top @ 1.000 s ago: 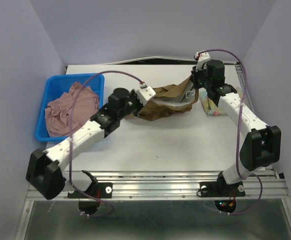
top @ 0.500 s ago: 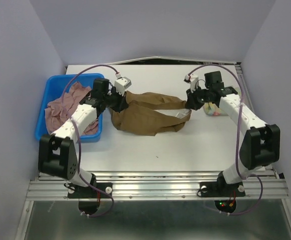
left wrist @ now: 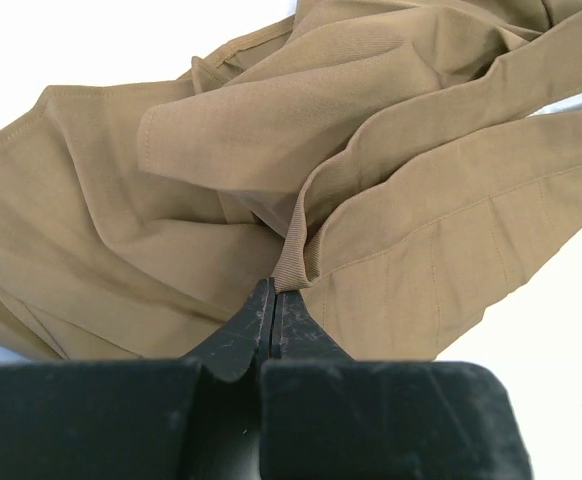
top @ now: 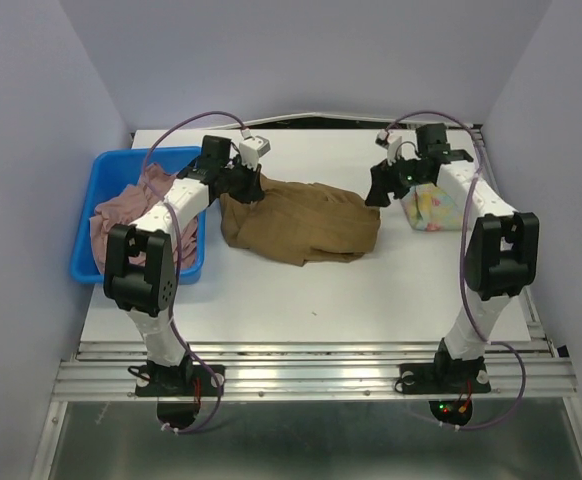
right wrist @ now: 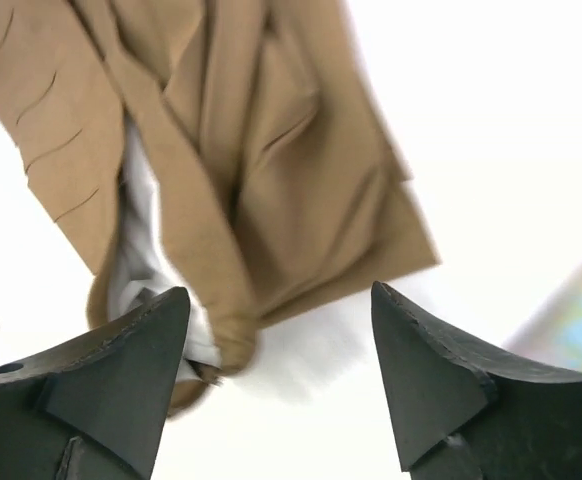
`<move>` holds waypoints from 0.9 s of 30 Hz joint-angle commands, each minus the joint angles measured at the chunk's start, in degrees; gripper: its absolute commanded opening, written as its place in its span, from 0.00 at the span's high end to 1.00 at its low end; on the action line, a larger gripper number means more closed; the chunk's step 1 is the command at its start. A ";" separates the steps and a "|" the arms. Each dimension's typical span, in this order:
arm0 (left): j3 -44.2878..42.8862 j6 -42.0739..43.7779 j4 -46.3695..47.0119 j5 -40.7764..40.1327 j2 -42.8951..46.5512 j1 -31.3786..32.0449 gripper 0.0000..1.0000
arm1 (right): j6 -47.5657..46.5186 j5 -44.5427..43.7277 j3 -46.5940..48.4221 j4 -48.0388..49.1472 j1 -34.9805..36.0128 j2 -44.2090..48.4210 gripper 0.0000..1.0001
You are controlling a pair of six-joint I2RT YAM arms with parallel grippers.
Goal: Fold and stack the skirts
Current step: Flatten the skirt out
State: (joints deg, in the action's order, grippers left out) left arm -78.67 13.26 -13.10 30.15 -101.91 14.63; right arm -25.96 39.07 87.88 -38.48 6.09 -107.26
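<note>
Slack now after hanging stretched between both arms, the brown skirt point(top: 306, 225) lies crumpled on the counter point(top: 371, 290). Left of it, the pink skirt point(top: 111, 230) waits in the blue bin point(top: 111, 165). At its left edge the left fingers point(left wrist: 246, 325) pinch cloth, and at its right the right fingers point(right wrist: 121, 360) stand spread, empty. Further right sits the flowered skirt point(top: 433, 210), seemingly folded. Two folds and the stacking remain.

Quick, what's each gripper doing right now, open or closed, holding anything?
Left gripper: shut, pinching an edge of the brown skirt.
Right gripper: open, holding nothing.
</note>
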 commanded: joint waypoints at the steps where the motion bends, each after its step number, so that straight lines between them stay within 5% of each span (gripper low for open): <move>1: -1.57 2.03 0.01 0.35 0.66 -0.22 1.00 | 0.03 5.03 6.60 -2.82 -5.10 3.46 0.20; 6: -1.04 2.74 0.18 -0.18 0.83 -0.22 1.00 | -2.78 12.33 6.61 -10.64 -8.72 3.47 0.01; 13: -2.45 3.27 -0.78 -0.71 -0.48 -0.31 1.00 | -9.81 25.34 -5.42 -16.54 -8.72 5.48 0.00; 20: -3.59 3.27 -1.14 -0.80 -1.19 -0.39 1.00 | -1.12 21.58 -18.78 3.73 -8.72 10.14 0.00; 27: -4.12 2.83 -0.96 -1.24 -1.98 -0.39 1.00 | 4.59 17.97 -20.38 17.20 -6.27 6.11 0.01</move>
State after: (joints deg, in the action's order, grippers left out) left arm -79.88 15.75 -14.52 29.21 -104.01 14.52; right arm -25.61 58.06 67.70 -34.09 -1.83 -100.18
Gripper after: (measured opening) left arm 0.025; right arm 0.995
